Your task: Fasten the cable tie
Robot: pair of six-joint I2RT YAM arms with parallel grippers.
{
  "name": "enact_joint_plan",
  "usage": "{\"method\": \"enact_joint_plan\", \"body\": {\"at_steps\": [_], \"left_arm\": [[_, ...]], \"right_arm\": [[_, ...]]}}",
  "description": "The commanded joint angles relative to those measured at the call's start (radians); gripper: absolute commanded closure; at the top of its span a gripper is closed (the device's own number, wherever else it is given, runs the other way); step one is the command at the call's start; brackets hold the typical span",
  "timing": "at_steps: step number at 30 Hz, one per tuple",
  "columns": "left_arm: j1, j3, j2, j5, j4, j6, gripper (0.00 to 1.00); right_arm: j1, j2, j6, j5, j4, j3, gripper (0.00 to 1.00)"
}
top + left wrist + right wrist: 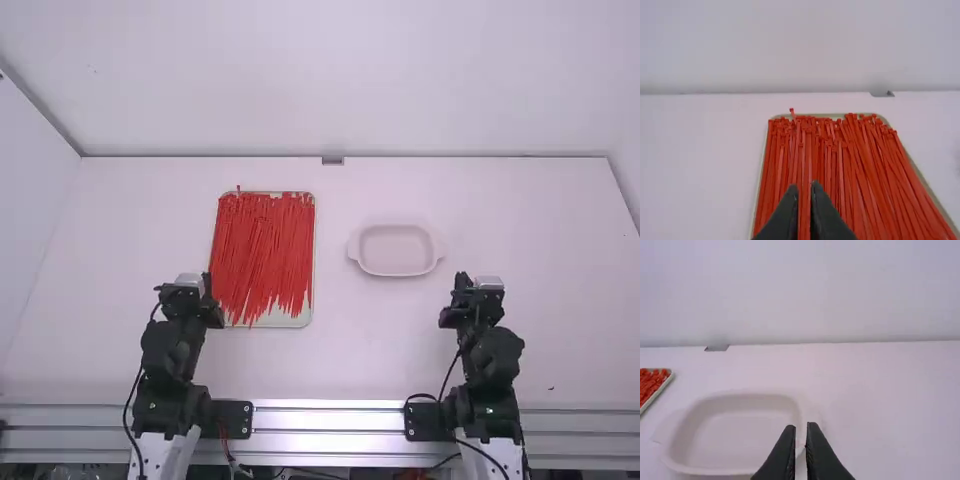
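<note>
A thick pile of red cable ties (264, 256) lies lengthwise on a pale rectangular tray (312, 215) left of the table's middle. In the left wrist view the ties (850, 165) spread out just beyond my left gripper (804, 188), whose fingers are shut with nothing between them. From above, the left gripper (190, 296) sits folded back near its base, beside the tray's near left corner. My right gripper (470, 296) is likewise folded back at the near right, shut and holding nothing (800, 430).
A white, empty dish with two small handles (395, 250) stands right of the tray; its near rim (715, 465) is close in front of the right gripper. A small grey clip (333, 159) marks the table's far edge. White walls enclose the table.
</note>
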Motion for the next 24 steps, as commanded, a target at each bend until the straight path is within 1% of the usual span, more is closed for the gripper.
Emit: {"method": "enact_joint_plan", "body": {"at_steps": [1, 3, 6, 7, 9, 13, 14, 16, 18, 19, 23, 24], "left_arm": [[0.002, 0.076, 0.04, 0.027, 0.001, -0.003, 0.9], [0.003, 0.106, 0.072, 0.039, -0.008, -0.014, 0.88], [0.004, 0.185, 0.162, 0.078, -0.025, -0.026, 0.83], [0.004, 0.193, 0.17, 0.083, -0.027, -0.026, 0.83], [0.005, 0.257, 0.244, 0.121, -0.049, -0.021, 0.78], [0.01, 0.352, 0.344, 0.137, -0.106, -0.016, 0.72], [0.011, 0.392, 0.383, 0.12, -0.135, -0.017, 0.7], [0.012, 0.434, 0.423, 0.101, -0.166, -0.019, 0.67], [0.014, 0.506, 0.487, 0.075, -0.226, -0.021, 0.62], [0.014, 0.521, 0.501, 0.071, -0.238, -0.022, 0.61], [0.017, 0.66, 0.639, 0.06, -0.337, -0.027, 0.52], [0.018, 0.682, 0.66, 0.062, -0.351, -0.027, 0.51]], "right_arm": [[0.003, 0.047, 0.006, -0.028, -0.003, 0.087, 0.9], [0.004, 0.081, 0.013, -0.042, -0.014, 0.121, 0.88], [0.007, 0.181, 0.035, -0.073, -0.042, 0.212, 0.83], [0.007, 0.19, 0.037, -0.076, -0.045, 0.22, 0.83], [0.006, 0.271, 0.04, -0.103, -0.077, 0.293, 0.78], [0.012, 0.384, 0.031, -0.123, -0.136, 0.394, 0.72], [0.018, 0.428, 0.027, -0.107, -0.167, 0.435, 0.69], [0.026, 0.476, 0.031, -0.083, -0.201, 0.479, 0.67], [0.045, 0.558, 0.039, -0.038, -0.264, 0.556, 0.62], [0.05, 0.575, 0.04, -0.031, -0.276, 0.571, 0.61], [0.097, 0.733, 0.051, 0.018, -0.361, 0.711, 0.52], [0.104, 0.757, 0.052, 0.024, -0.368, 0.73, 0.5]]}}
